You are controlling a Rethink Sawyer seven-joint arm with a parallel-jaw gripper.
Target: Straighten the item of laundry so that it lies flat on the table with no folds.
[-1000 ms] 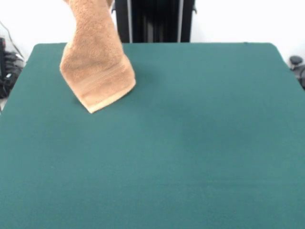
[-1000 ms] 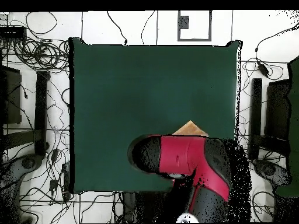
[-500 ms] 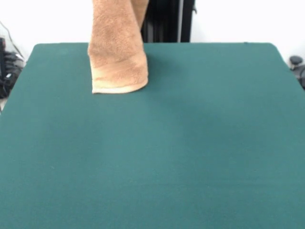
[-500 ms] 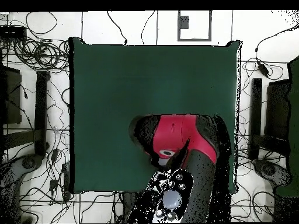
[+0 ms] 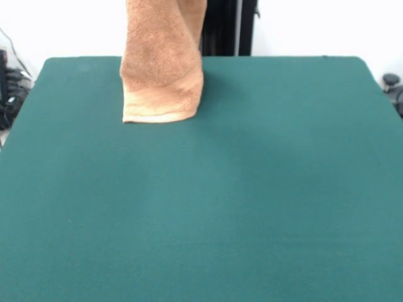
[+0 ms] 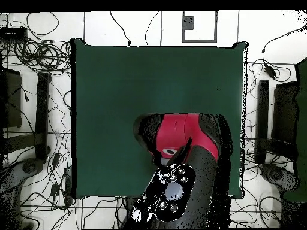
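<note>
Gripper hidden, its grip unreadable, beneath the red arm (image 6: 180, 135) bent over the table (image 5: 252, 189), towel (image 5: 162, 69) hanging.

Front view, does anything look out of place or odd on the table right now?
Yes: the towel hangs doubled over in a vertical bundle above the table, running off the top edge, not lying flat. Nothing looks spilled or damaged.

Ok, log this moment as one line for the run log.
towel: hanging bunched from above, not flat | lower hem: near table at far side | claw: hidden | arm: over table's robot side
</note>
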